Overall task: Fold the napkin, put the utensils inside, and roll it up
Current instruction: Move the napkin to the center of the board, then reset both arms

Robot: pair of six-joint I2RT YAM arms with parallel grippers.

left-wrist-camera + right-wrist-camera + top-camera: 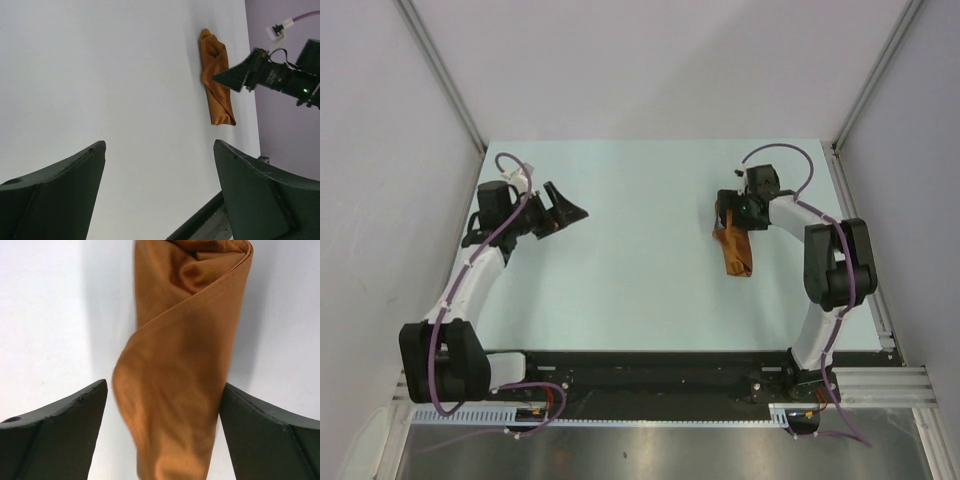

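Right wrist view: napkin (180, 370), rolled, lying on the table (45, 300) between the spread fingers of the right gripper (162, 385).
We judge the roll done; spoon unseen, presumably inside. We would lift that gripper straight up, snagging no cloth. Left gripper (160, 145): wide, empty, well apart from the napkin.

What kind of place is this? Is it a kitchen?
Probably a robot lab test booth, not a kitchen: left arm and right arm bolted to a pale table, plain walls on metal rails.
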